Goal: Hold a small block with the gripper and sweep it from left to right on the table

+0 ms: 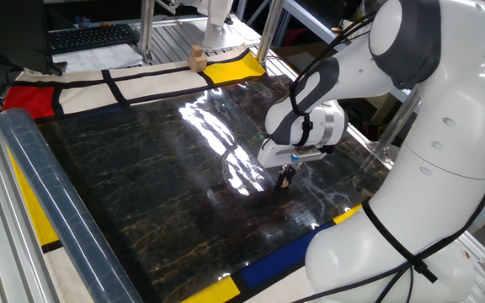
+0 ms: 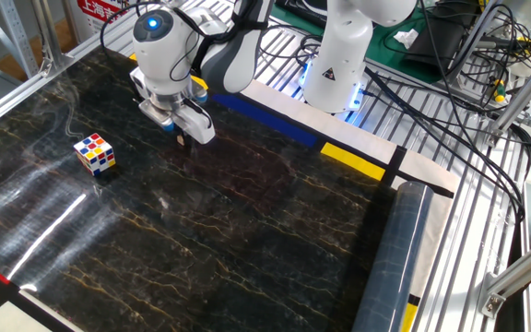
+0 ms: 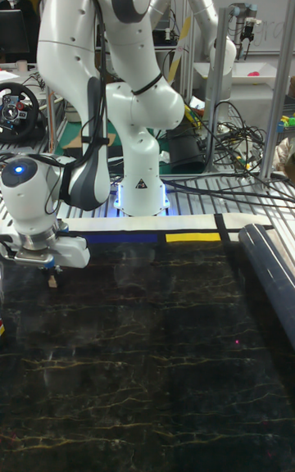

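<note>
Surface first, then arm, puzzle cube, small block.

Glossy black marble runs wide ahead of you, with the white arm reaching low over its left part; the multicoloured puzzle cube sits near the gripper, apart from it. Your jaws are clamped on the small block, which hangs at or just above the marble. Keep it level, hold your height steady, and steer the sweep away from that cube.

A computer keyboard sits on a metal bench beyond the workspace, while black cables trail over slatted aluminium framing under bright overhead light.
</note>
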Controlling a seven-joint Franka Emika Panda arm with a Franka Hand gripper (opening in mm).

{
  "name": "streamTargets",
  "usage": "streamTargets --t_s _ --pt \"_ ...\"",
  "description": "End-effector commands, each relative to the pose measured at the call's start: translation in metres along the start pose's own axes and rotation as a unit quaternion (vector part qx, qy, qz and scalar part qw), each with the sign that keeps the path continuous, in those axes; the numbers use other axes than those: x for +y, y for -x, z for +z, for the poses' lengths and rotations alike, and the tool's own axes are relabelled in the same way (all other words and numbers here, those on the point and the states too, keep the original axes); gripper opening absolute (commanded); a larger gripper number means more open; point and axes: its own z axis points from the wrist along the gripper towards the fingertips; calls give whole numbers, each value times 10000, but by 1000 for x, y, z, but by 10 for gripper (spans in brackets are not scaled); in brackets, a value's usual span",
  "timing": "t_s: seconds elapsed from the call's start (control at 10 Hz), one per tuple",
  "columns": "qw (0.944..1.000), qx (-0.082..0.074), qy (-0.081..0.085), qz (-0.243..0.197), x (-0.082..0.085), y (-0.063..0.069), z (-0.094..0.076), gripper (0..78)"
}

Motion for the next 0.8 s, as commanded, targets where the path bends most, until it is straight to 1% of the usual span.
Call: streamTargets --t_s 0.1,0.5,0.8 --pt "10000 6 -3 -55 -7 5 3 11" --pt "9999 -8 -15 -110 -10 9 2 11" --pt "9999 3 34 -131 -9 9 1 11"
